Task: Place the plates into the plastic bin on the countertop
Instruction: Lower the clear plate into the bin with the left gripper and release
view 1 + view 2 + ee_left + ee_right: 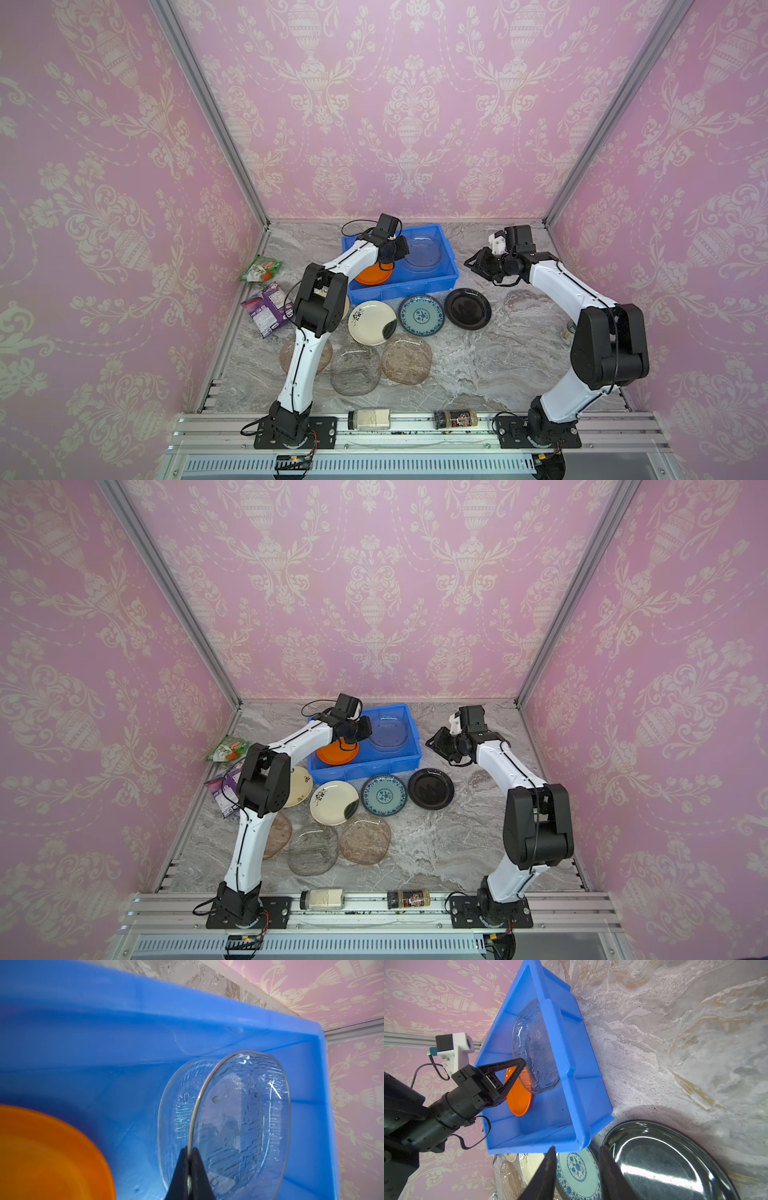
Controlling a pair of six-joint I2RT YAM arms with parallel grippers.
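Observation:
The blue plastic bin [415,286] stands at the back of the marble countertop [498,365]. An orange plate [372,276] lies in its left half. My left gripper [189,1151] is shut on the rim of a clear glass plate [239,1115], held tilted over the bin's right half [422,249]. My right gripper [578,1149] hangs open and empty to the right of the bin [478,266]. In front of the bin lie a cream floral plate [372,322], a teal-patterned plate [422,314] and a black plate [467,308]. Nearer lie three tinted glass plates [355,368]. My left arm half hides another cream plate [299,785].
Two snack packets [262,268] [268,309] lie by the left wall. Two spice jars [369,419] [455,417] lie on the front aluminium rail. Pink patterned walls close in the countertop on three sides.

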